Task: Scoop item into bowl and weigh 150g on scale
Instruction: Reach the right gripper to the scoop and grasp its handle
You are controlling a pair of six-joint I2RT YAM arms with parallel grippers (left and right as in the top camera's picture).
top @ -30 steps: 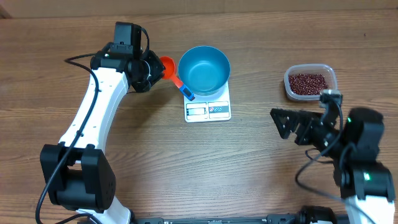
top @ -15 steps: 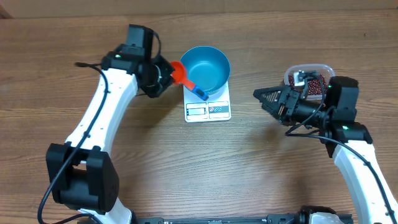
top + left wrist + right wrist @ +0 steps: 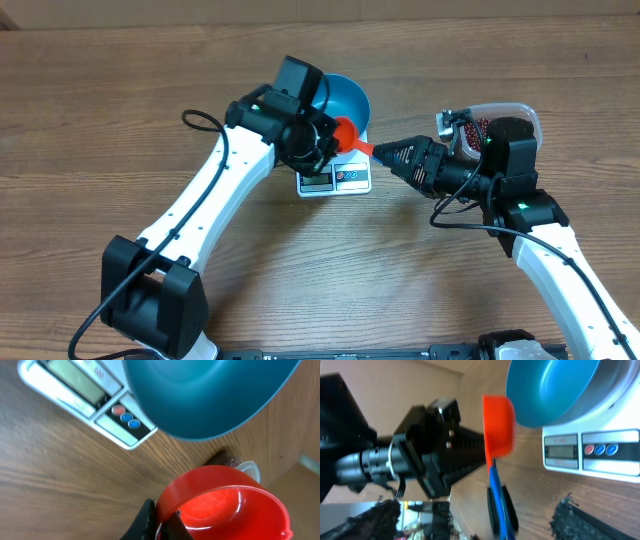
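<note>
Wooden surface (image 3: 120,90), brown, grain running left to right. White scale (image 3: 350,178) lies flat on it around centre-back, display and buttons toward the near edge. Clear plastic tub (image 3: 528,118) sits on it right of the scale, apart from it, partly hidden.
</note>
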